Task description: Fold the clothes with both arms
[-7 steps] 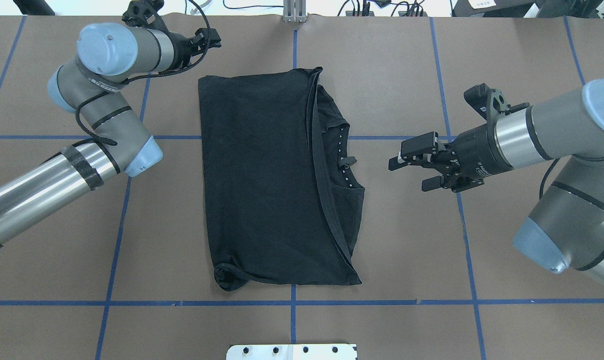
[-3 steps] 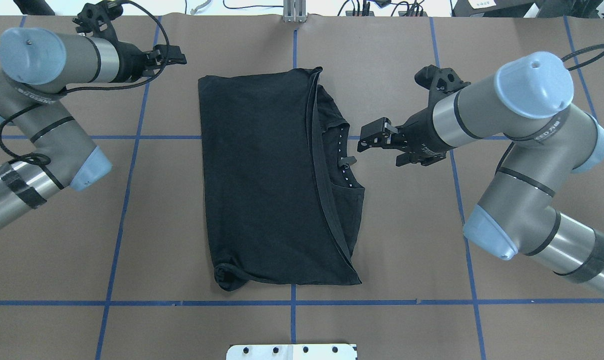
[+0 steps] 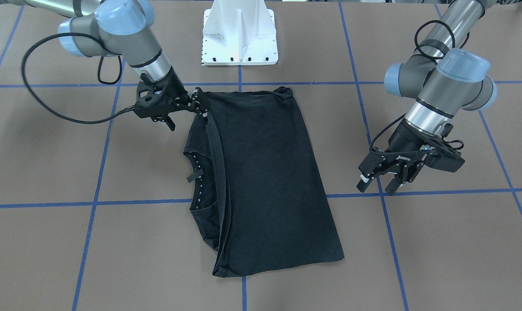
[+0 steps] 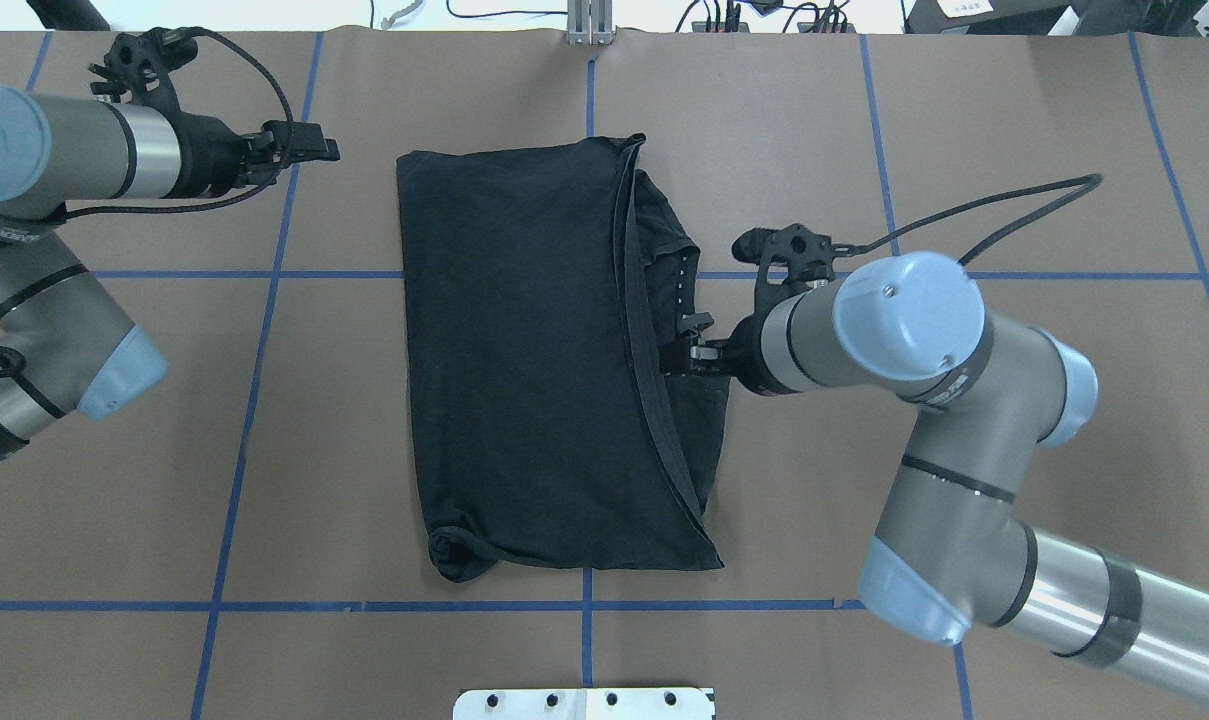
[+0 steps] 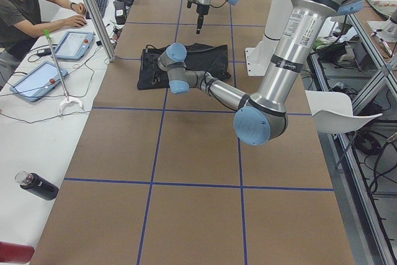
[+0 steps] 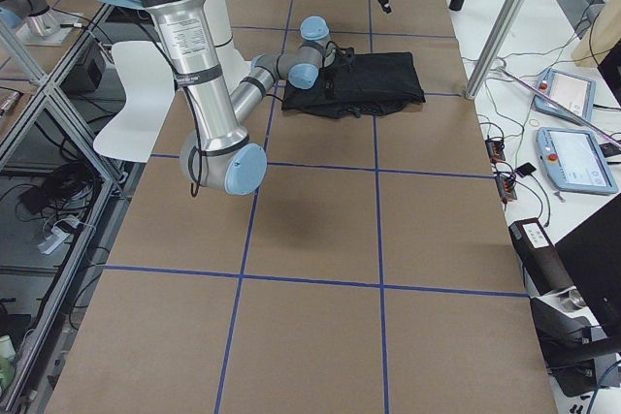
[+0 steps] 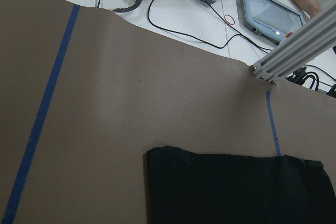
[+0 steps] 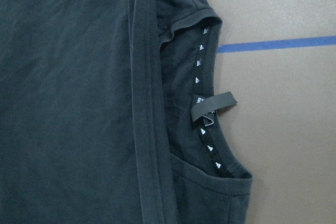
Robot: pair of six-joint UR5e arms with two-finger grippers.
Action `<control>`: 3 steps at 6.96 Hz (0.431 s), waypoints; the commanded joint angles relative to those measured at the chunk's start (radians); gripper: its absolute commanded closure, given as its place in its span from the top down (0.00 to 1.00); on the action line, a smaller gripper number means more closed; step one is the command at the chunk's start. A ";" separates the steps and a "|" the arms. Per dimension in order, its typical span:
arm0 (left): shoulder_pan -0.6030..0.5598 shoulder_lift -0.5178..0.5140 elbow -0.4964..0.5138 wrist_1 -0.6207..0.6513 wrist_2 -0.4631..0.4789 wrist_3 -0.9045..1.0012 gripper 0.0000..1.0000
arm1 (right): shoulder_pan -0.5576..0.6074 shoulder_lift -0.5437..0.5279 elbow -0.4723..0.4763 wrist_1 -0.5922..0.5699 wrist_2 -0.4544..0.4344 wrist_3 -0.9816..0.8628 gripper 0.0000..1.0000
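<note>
A robotics lab: tape-gridded table (image 4: 814, 500), teach pendants (image 6: 579, 158), aluminium posts (image 6: 506, 26), person (image 5: 22, 4) alongside

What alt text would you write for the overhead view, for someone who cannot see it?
A black T-shirt, folded crosswise, lies centred on a brown table gridded with blue tape. The right arm's end effector sits by the collar, while the left arm's end effector hangs clear of the shirt, upper left.

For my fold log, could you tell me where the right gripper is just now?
In the overhead view, the right gripper hangs right of centre over the T-shirt's collar-side edge, by the neck tag.
</note>
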State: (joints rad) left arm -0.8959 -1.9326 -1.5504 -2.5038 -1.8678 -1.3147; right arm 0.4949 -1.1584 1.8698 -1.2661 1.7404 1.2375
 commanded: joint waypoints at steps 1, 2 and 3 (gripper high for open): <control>-0.001 0.050 -0.051 -0.001 -0.004 0.000 1.00 | -0.120 0.014 0.008 -0.135 -0.177 -0.116 1.00; -0.001 0.057 -0.054 -0.003 -0.004 -0.001 1.00 | -0.180 0.020 0.006 -0.169 -0.239 -0.119 1.00; -0.001 0.058 -0.053 -0.003 -0.016 0.000 1.00 | -0.202 0.020 0.006 -0.197 -0.254 -0.122 1.00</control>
State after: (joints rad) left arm -0.8973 -1.8803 -1.6003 -2.5060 -1.8747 -1.3153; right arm 0.3344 -1.1412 1.8758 -1.4235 1.5260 1.1250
